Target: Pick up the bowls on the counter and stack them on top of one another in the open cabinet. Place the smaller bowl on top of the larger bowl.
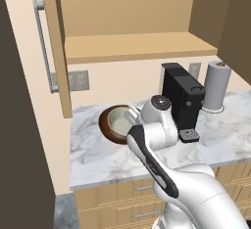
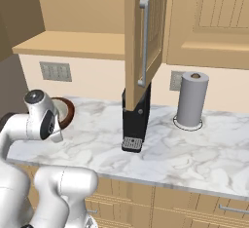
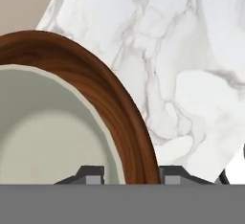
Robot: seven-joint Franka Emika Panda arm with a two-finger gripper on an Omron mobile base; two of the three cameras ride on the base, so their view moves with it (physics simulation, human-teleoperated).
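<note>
Hand view: end effector (image 3: 130, 174) low over two nested bowls, its two grey finger tips (image 3: 93, 174) straddling the rim of the larger bowl (image 3: 125, 117), one tip on the inner side, one on the outer. Jaws partly open, narrow gap; rim sits in that gap, but I cannot tell whether the pads press it. Smaller bowl (image 3: 43, 132), pale grey-green with whitish inside, rests inside the brown one.

Left base view: both bowls on the marble surface (image 1: 98, 157) near its left end, just below the open cabinet (image 1: 132, 44). Smaller bowl (image 1: 118, 120) sits inside the larger bowl (image 1: 105, 125). White arm bends down over them and hides their right side.

Right base view: brown rim (image 2: 69, 111) shows behind the arm's wrist, pale bowl (image 2: 62, 108) within it.

Counts:
- bowls: two, one brown, one grey-green, nested.
- coffee machine (image 1: 184, 101): one, black, mid-surface.
- paper towel roll (image 1: 215, 86): one, upright, right of the machine.
- cabinet door (image 1: 54, 47) swung open, one long grey bar handle (image 1: 41, 44).
- wall outlets: two in left base view.
</note>
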